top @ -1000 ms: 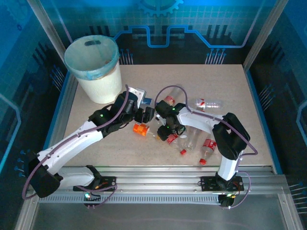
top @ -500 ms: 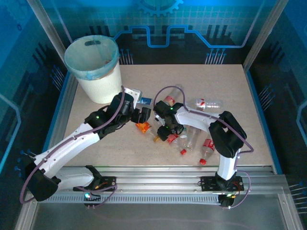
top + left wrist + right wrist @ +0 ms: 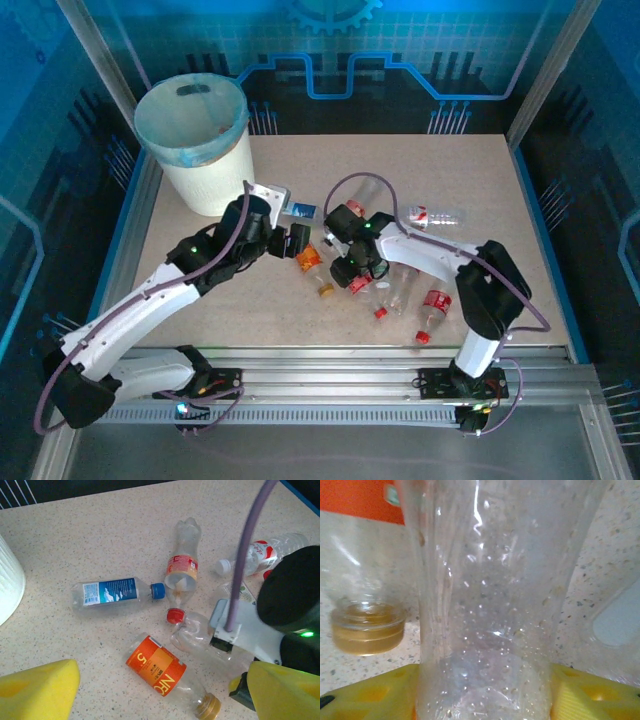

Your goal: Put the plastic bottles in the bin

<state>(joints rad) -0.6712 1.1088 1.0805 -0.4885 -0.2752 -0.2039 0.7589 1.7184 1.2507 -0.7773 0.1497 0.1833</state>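
Several plastic bottles lie mid-table. My left gripper (image 3: 299,240) (image 3: 160,695) hangs open above an orange-labelled bottle (image 3: 310,262) (image 3: 156,666) with a gold cap, touching nothing. My right gripper (image 3: 352,276) (image 3: 482,695) is closing on a clear bottle (image 3: 490,605), with a yellow pad on each side. That clear bottle, with its red cap (image 3: 200,635), lies beside the orange one. A blue-labelled bottle (image 3: 112,592) and a cream-labelled bottle (image 3: 183,565) lie farther off. The bin (image 3: 190,140), white with a blue bag, stands at the back left.
More bottles lie to the right: one with a red label (image 3: 437,214) near the back and a red-labelled one (image 3: 433,308) toward the front. The right arm's body (image 3: 287,600) crowds the right of the left wrist view. The bin's wall (image 3: 7,580) is close on the left.
The right gripper's jaws have narrowed around the clear bottle. The left gripper has drawn back a little toward the bin, and the orange-labelled bottle has shifted slightly right.
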